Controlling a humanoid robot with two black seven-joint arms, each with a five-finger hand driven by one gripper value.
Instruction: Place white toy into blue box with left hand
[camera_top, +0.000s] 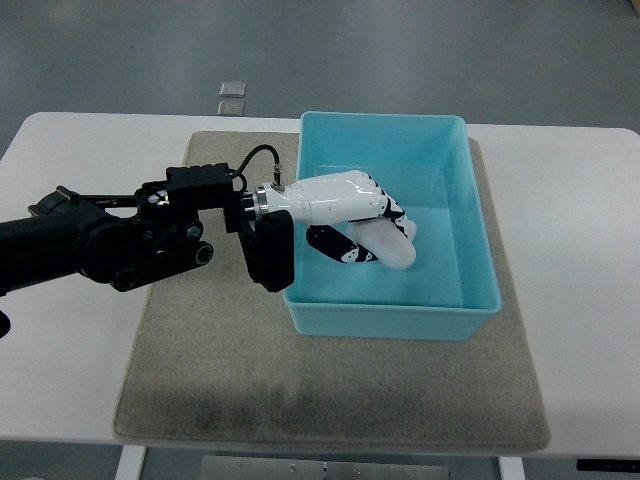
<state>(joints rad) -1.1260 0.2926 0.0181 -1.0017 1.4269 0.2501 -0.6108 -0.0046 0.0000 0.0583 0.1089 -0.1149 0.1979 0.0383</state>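
A black jointed robot arm (110, 240) comes in from the nine o'clock edge and reaches toward three o'clock across a grey-beige felt mat (210, 380) that covers the middle of a white rectangular table (70, 160). At its end the left hand (345, 205), glossy white with black joints, hangs over the nine o'clock wall of an open, light blue rectangular plastic box (400, 320) and sits inside the box's opening. Its fingers (385, 205) are curled downward and inward, with the thumb (335, 245) folded beneath, so the hand looks closed around a white rounded toy (392, 245) whose smooth end sticks out at the four o'clock side of the hand. The toy is within the box, over its floor and nearer the nine o'clock wall than the three o'clock wall; whether it touches the floor cannot be told, since the hand and toy are both white and run together. The box lies on the mat toward one o'clock of the table's centre, its long sides running from twelve to six o'clock. A thin black cable (255, 155) loops above the wrist. Beyond the table at twelve o'clock, two small pale square tiles (231, 97) lie on the grey floor (450, 50).
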